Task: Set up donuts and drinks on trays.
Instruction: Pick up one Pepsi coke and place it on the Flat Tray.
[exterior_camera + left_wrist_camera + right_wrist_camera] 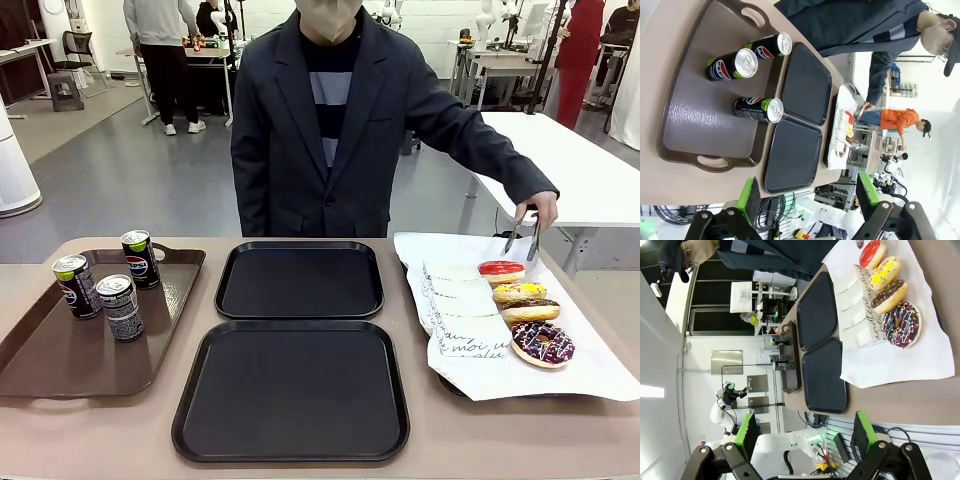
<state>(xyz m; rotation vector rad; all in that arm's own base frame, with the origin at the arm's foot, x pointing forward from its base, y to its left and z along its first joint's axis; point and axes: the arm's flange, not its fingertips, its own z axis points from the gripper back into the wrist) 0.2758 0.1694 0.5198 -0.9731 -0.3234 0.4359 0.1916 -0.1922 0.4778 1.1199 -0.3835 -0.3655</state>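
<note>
Green pads sit wide apart on both arms, with nothing between them. The left gripper [807, 200] hangs open over the near table edge, and the right gripper [805, 435] is spread the same way, also empty.

Out from the left one, three drink cans [121, 306] stand upright and close together on the brown tray [60, 360], which is just beside the black ones. In the middle, the near black tray [290, 390] and the far black tray [298, 280] lie one behind the other, almost touching, and both are totally bare.

Over on the robot's right, four donuts [519, 292] line up in a row against their white printed holders on the white paper sheet [590, 375]: red-topped, yellow, chocolate, then a dark sprinkled one nearest the robot. The person's hand [537, 203] holds tongs [522, 238] above the far end of the sheet, near the red-topped donut. As far as I can tell, they aren't gripping anything.

So honestly I'd call this square one. Nothing is plated on either black tray yet, and every donut and every can has to get carried over. The person looks closest to making the first move.
</note>
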